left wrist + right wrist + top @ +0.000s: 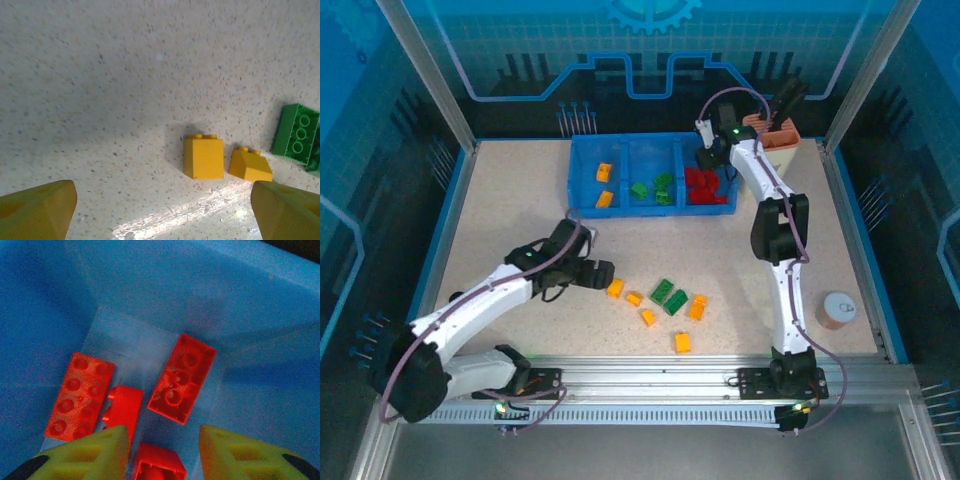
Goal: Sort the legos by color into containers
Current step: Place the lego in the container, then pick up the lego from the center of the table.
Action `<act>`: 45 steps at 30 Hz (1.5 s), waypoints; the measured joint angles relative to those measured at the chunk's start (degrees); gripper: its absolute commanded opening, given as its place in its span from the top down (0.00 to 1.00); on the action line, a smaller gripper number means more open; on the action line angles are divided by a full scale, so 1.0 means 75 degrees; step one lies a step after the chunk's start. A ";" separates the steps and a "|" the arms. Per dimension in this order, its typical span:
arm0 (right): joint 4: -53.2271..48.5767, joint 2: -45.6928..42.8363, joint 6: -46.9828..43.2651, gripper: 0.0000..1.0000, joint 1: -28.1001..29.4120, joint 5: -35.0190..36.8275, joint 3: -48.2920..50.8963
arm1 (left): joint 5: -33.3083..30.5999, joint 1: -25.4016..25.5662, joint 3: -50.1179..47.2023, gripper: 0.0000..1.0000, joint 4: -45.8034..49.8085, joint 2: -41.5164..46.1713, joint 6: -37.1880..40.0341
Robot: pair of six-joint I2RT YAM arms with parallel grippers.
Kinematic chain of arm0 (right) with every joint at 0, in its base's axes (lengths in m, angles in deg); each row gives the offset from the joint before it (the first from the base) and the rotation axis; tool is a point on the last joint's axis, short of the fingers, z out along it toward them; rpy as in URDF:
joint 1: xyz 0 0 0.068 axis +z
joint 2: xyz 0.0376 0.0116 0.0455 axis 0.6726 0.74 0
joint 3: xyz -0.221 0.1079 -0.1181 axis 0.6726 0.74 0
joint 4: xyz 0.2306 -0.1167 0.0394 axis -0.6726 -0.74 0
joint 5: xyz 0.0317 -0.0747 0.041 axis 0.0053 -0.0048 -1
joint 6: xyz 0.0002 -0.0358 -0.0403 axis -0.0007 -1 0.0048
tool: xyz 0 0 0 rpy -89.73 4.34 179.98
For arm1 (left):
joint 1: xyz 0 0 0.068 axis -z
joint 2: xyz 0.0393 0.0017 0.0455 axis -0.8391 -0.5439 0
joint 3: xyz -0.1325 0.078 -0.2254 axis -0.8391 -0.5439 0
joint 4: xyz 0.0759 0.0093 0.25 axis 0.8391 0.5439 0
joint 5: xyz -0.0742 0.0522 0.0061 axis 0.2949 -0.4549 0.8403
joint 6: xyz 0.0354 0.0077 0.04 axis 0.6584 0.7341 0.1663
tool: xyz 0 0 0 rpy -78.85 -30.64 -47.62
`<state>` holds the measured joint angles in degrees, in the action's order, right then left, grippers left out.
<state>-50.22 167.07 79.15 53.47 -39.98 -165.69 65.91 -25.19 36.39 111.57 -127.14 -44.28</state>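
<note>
Over in the upper middle of the top view sits the blue tray (582,175), and its three containers each have one color. The left compartment (588,155) has two orange legos (604,198), the middle compartment (645,155) a few green legos (663,183), and the right compartment (260,315) a heap of red legos (703,188). No red is loose that I can see.

What is left lies on the surface (520,200) in the lower middle of the frame: about seven loose legos. From the left come an orange brick (615,288), a smaller orange one (634,298), a third orange (648,317), two green bricks (661,291) touching each other, then two more orange (683,342). I'd judge the job well over halfway done, with orange the main color outstanding.

The left pincer (603,275) hovers low at the left end of that scatter. In its wrist view the left pincer's fingers (40,210) stand wide apart at the bottom corners, holding nothing and touching nothing. The nearest orange brick is ahead of the gap, right of center.

The right pincer (160,440) hangs over the red compartment, parted only a modest way. A red brick (157,465) lies in the gap at the bottom edge. It looks clear of the right-hand finger, so I'd say it isn't clamped.
</note>
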 measured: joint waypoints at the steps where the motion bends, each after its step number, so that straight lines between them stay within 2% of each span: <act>1: 0.0009 -0.0119 0.0000 0.52 -0.0006 -0.0044 0.0093 | -0.0067 0.0157 -0.0017 0.10 -0.0067 -0.0187 -0.0093; 6: 0.0079 -0.0743 -0.0006 0.49 -0.0006 -0.0172 0.0425 | -0.0323 0.0729 -0.0023 0.12 -0.0423 -0.1035 -0.0379; 12: 0.0187 -0.1577 0.0003 0.44 -0.0012 -0.0315 0.0831 | -0.0431 0.1026 0.0035 0.15 -0.0737 -0.1862 -0.0583; 18: 0.0361 -0.2299 0.0312 0.40 -0.0076 -0.0761 0.1440 | -0.0466 0.1294 0.0379 0.24 -0.0927 -0.2693 -0.0784; 24: 0.0574 -0.3252 0.0428 0.38 -0.0093 -0.0930 0.2646 | -0.0490 0.1329 0.0446 0.35 -0.1204 -0.2903 -0.1011; 29: 0.0731 -0.3879 0.0393 0.38 -0.0105 -0.0889 0.3407 | -0.0513 0.1329 0.0452 0.49 -0.1358 -0.3075 -0.1186; 35: 0.0842 -0.4258 0.0364 0.37 -0.0119 -0.0845 0.3928 | -0.0513 0.1326 0.0393 0.53 -0.1513 -0.3142 -0.1413; 45: 0.0886 -0.4264 0.0370 0.37 -0.0154 -0.0935 0.3940 | -0.0516 0.1326 0.0076 0.53 -0.1880 -0.3028 -0.1766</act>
<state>-43.58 135.09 81.93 52.31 -46.99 -136.13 62.04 -15.25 36.95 97.48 -149.85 -57.52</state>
